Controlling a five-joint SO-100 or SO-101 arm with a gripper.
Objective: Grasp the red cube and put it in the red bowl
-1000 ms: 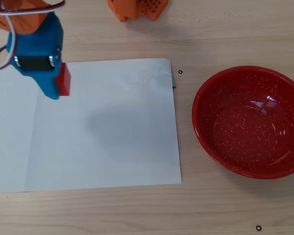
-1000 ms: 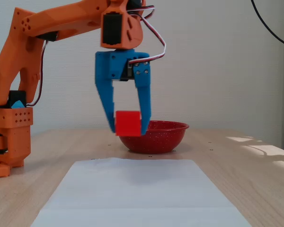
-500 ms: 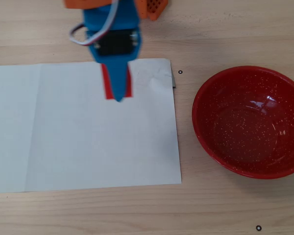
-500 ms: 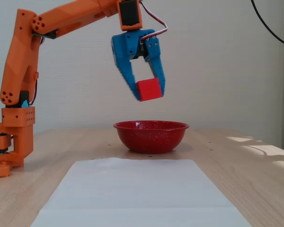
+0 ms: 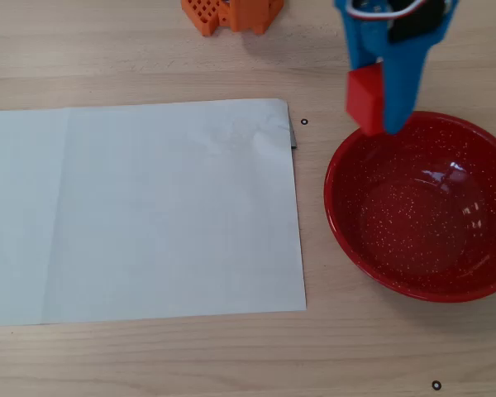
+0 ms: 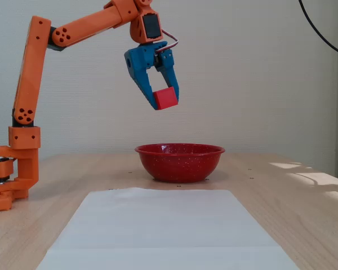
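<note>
Blue tool is gripping the red cube high above the red bowl; judged best: centring over the bowl and lowering before opening the tool.

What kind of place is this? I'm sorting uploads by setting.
Probably a hobby or lab tabletop setup: a pale wooden table, a plain white wall, and a white paper sheet laid as a work area.

The overhead view looked straight down, close. The fixed view sat low at table height, farther back, facing the wall. Both saw the red bowl and white paper.
</note>
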